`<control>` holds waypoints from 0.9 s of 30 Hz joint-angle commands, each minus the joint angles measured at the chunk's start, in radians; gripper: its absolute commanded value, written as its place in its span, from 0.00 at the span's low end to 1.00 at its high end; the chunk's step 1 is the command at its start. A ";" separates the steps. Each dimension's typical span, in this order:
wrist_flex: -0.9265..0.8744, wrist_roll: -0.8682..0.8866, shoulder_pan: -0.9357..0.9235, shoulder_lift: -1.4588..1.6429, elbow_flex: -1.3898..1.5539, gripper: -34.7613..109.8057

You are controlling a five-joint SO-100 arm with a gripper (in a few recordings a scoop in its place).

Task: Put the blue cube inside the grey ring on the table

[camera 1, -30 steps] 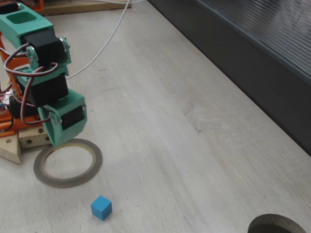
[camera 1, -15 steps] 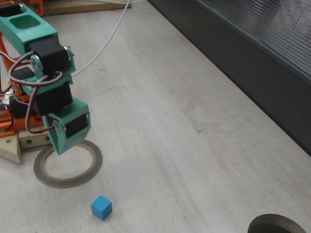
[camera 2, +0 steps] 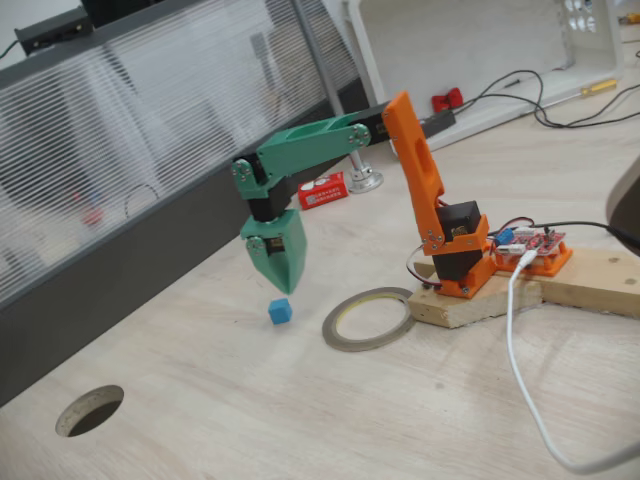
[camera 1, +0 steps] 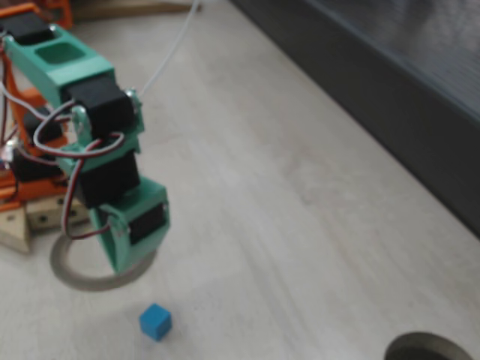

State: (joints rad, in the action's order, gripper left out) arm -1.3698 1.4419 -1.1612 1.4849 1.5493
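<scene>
while the green arm (camera 1: 90,150) leans out from the upper left of a fixed view, its gripper (camera 1: 124,259) points down at the table (camera 1: 300,195) in the lower left part of the frame. the tip of the gripper looks pressed together into one point in both fixed views, with nothing in it. in the other fixed view the gripper (camera 2: 280,278) hangs in the middle left of the frame, above the table (camera 2: 300,420) and just above the blue cube (camera 2: 280,312), not touching it.

the blue cube (camera 1: 155,322) sits flat on the table at the bottom left of the frame, a little below the gripper tip. it is outside the grey ring (camera 1: 71,274), near its lower right edge but apart from it. the ring lies flat on the table at the left side, and the gripper covers part of its right side. in the other view the grey ring (camera 2: 368,320) lies in the middle of the frame, just right of the cube, beside the wood block (camera 2: 500,290) that holds the orange base (camera 2: 440,230) of the arm.

a round hole (camera 1: 427,349) in the table shows at the bottom right corner. a white cable (camera 2: 525,380) runs over the table at the right side of the other view.
</scene>
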 commanded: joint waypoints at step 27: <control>0.008 0.017 -0.187 -0.202 -0.218 0.24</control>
State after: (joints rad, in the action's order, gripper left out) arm -1.3698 1.4419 -1.3499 1.2701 1.3560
